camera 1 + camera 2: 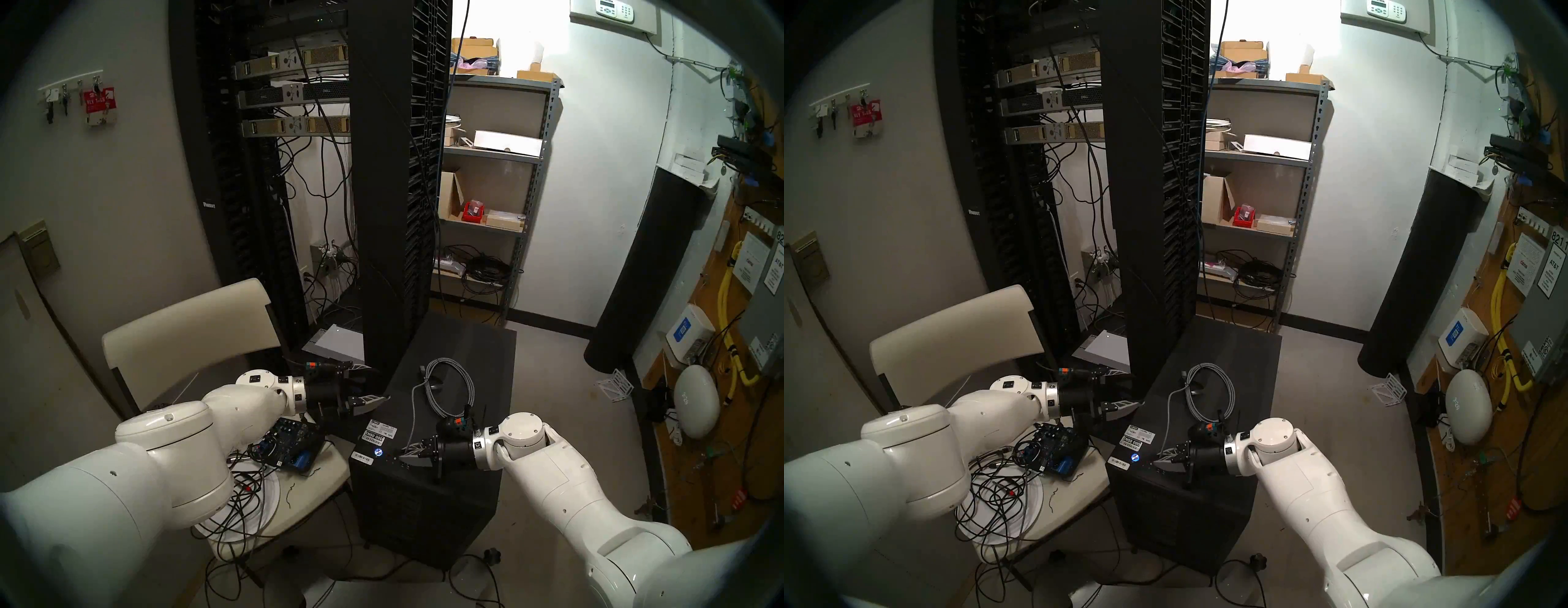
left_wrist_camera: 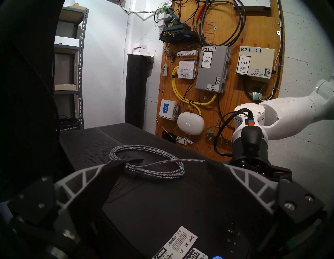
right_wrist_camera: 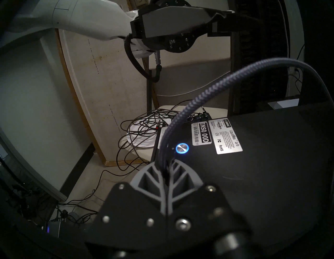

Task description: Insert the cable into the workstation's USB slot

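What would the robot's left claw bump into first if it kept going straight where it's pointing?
Probably the coiled cable. The left gripper is open and points sideways, low across the top of the workstation. The coil lies right ahead between its fingers; beyond it is the right arm. Height is hard to judge, so it might skim over.

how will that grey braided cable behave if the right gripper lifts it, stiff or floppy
Probably floppy: the cable lies in loose coils on the workstation, so the slack would likely trail and uncoil. Near the right gripper, shut on it, it arches up on its own, which suggests some springiness over a short span. It looks thin and light, so it should lift easily.
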